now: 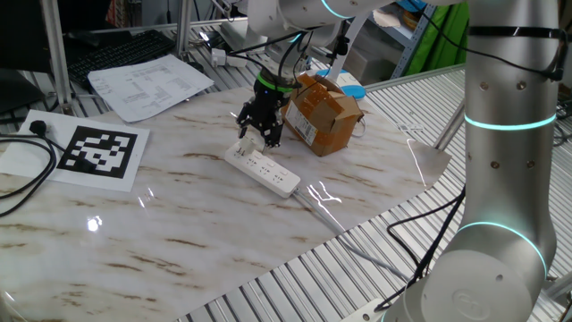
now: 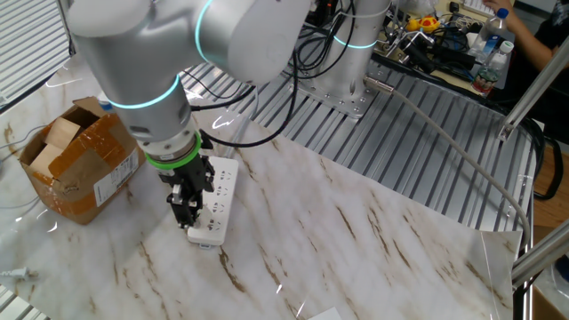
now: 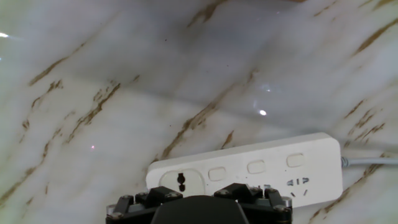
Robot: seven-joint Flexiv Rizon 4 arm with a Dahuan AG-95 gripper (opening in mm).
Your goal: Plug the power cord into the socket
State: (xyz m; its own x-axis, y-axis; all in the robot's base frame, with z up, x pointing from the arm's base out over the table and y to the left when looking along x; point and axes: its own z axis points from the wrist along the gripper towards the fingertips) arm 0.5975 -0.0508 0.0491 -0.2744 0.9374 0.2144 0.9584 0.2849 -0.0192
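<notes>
Power cord plug piece, small, white, roundish: not clearly separable in any view. The hand view shows a roundish white patch with a dark mark point(image 3: 180, 181) on the left end of the long white rectangular power strip point(image 3: 280, 165); I cannot tell whether it is the plug seated there or a bare outlet face.

One fixed view, left to right:
- black cable with black plug point(image 1: 36, 128) at the far left edge
- white sheet with a black-and-white square marker point(image 1: 98, 152)
- printed paper sheets point(image 1: 147, 85) behind it
- black two-finger gripper point(image 1: 257, 141) pointing steeply down over the strip's far end, fingers spread wide
- the power strip point(image 1: 268, 172) lying flat on the marble-pattern tabletop point(image 1: 179, 241)
- brown cardboard box point(image 1: 326, 112) with open flaps, just beside the gripper and apart from the strip
- silver arm column point(image 1: 500, 134) at the right

The other fixed view flips the order: the box point(image 2: 76, 169) is at left, and the gripper point(image 2: 187, 218) is low over one end of the strip point(image 2: 220, 191). Contact is not readable.

The hand view shows the strip's square buttons and its thin pale cable point(image 3: 370, 160) leaving to the right. The fingertips are at the bottom edge there.
</notes>
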